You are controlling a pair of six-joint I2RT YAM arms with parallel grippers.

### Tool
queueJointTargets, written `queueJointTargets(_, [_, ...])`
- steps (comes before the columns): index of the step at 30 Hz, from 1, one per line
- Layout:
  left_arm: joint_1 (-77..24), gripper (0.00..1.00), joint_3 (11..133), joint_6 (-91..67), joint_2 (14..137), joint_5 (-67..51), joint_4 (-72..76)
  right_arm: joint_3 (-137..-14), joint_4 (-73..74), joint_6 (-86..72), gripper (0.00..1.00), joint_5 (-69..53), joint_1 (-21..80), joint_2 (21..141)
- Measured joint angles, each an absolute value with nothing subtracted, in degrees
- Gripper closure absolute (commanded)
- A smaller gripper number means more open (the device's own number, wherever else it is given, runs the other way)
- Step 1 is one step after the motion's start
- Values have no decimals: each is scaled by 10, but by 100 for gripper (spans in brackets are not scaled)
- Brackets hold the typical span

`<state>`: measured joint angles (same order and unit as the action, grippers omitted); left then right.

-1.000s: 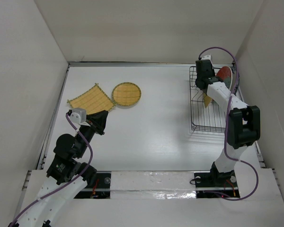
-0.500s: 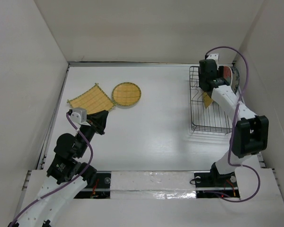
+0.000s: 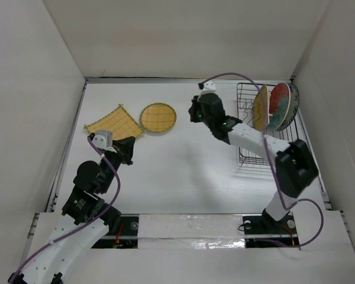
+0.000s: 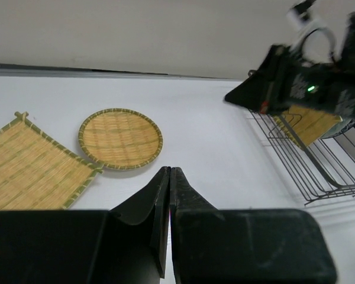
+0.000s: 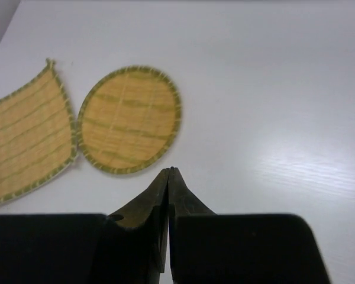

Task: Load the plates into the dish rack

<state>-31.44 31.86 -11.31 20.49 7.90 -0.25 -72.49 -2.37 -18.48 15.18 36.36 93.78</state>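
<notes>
The dark wire dish rack stands at the right, also in the left wrist view. Upright in it are a yellow bamboo plate, a red-and-teal plate and, behind that, a blue-and-white rimmed plate. A round bamboo plate and a square bamboo plate lie flat at the left, touching. My right gripper is shut and empty, above the table just right of the round plate. My left gripper is shut and empty, near the square plate.
White walls close in the table on the left, back and right. My right arm stretches from the rack side across the middle of the table. The rack sits close to the right wall.
My right gripper has left the rack and swung left toward the round bamboo plate. The bamboo plate now stands upright in the rack. My left arm shifted slightly.
</notes>
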Motion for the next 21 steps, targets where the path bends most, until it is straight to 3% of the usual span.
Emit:
queueJointTargets(1, [-314,100,319,-114,208,83,-3,-727,-41,-201,86,139,372,973])
queueJointTargets(2, [-313,100,319,-115,211,86,-3,-728,-55,-218,65,130,382,1006])
queueJointTargets(3, [-310,100,319,-115,215,87,-2,-728,-65,-238,55,124,389,1039])
queueJointTargets(5, [-301,100,319,-115,223,89,-1,-728,-83,-275,39,115,395,1094])
queueJointTargets(6, [-297,100,319,-115,229,92,0,-728,-90,-295,36,109,394,1115])
queueJointTargets(21, [-291,99,319,-109,244,121,2,-793,-235,-528,36,-11,318,1275])
